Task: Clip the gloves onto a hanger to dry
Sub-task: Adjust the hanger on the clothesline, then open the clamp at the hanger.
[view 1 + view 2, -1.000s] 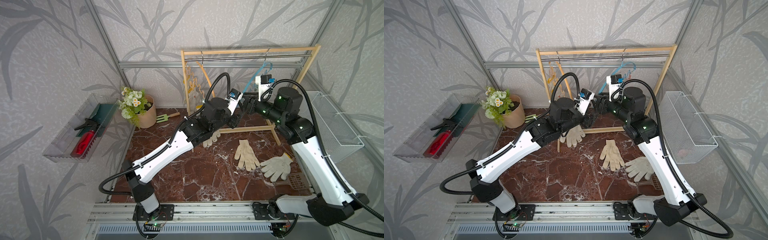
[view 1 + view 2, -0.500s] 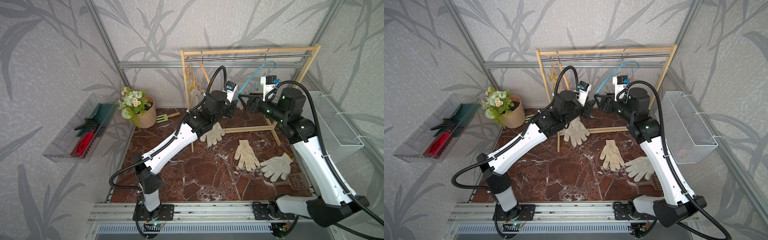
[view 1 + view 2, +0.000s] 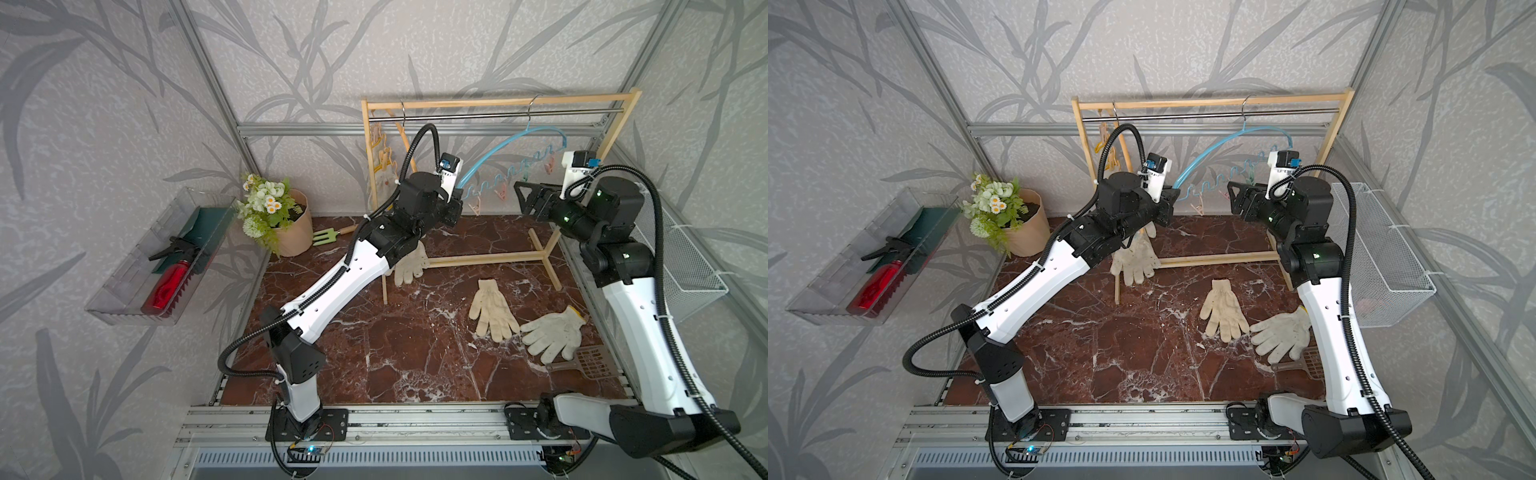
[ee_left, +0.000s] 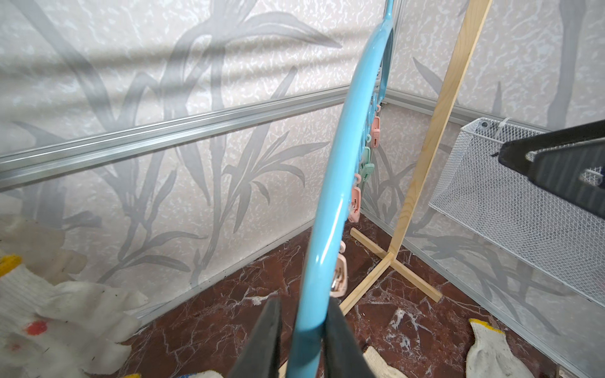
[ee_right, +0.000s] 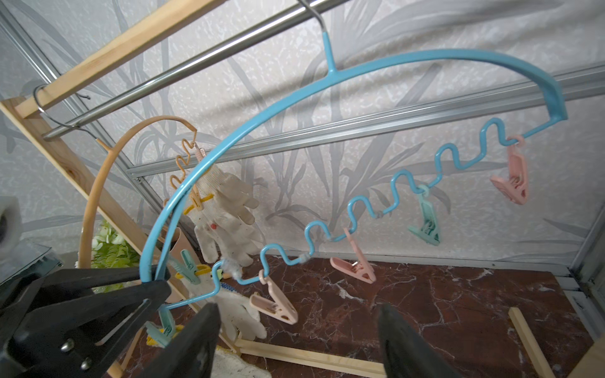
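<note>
Left gripper [image 5: 157, 279] clamped on one blue hanger [image 5: 334, 71] – right gripper [image 5: 296, 311] spread wide, three gloves [image 3: 409, 266] [image 3: 492, 309] [image 3: 552, 336] on floor [image 3: 395, 345], four clips [image 5: 273, 304] [image 5: 353, 266] [image 5: 425, 221] [image 5: 512, 173] dangling.

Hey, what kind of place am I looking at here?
Probably a staged laundry or garden-utility corner inside a robot test cell. A wooden drying rack carries a blue clip hanger, work gloves lie on the marble-look floor, and a potted plant stands by wallpapered panels.
</note>
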Robot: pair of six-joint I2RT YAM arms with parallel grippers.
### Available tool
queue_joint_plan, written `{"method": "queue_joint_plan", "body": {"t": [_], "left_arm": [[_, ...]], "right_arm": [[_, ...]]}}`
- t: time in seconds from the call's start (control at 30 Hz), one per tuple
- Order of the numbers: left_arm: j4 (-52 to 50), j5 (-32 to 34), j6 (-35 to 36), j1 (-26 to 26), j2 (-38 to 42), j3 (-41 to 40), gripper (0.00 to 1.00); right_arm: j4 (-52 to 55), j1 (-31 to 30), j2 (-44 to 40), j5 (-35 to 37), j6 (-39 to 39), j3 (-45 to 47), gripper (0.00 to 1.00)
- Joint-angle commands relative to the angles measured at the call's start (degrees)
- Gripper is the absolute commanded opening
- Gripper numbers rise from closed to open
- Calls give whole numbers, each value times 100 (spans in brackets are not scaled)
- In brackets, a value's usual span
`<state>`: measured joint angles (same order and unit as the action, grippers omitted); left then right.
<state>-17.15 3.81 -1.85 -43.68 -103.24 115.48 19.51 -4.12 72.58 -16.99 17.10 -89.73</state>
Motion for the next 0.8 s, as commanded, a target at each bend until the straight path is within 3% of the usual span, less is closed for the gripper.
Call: {"method": "queue_joint_plan", "body": {"t": [0.0, 0.23, 0.77], "left_arm": [[127, -156, 182, 39, -85, 211, 15], [68, 327, 537, 35, 123, 145, 3], [78, 1247, 1140, 73, 678, -254, 0]], "right_arm": [[-179, 78, 93, -10, -46, -27, 76], [-205, 96, 281, 12, -107, -52, 76], [-264, 104, 582, 54, -232, -176, 76]]}}
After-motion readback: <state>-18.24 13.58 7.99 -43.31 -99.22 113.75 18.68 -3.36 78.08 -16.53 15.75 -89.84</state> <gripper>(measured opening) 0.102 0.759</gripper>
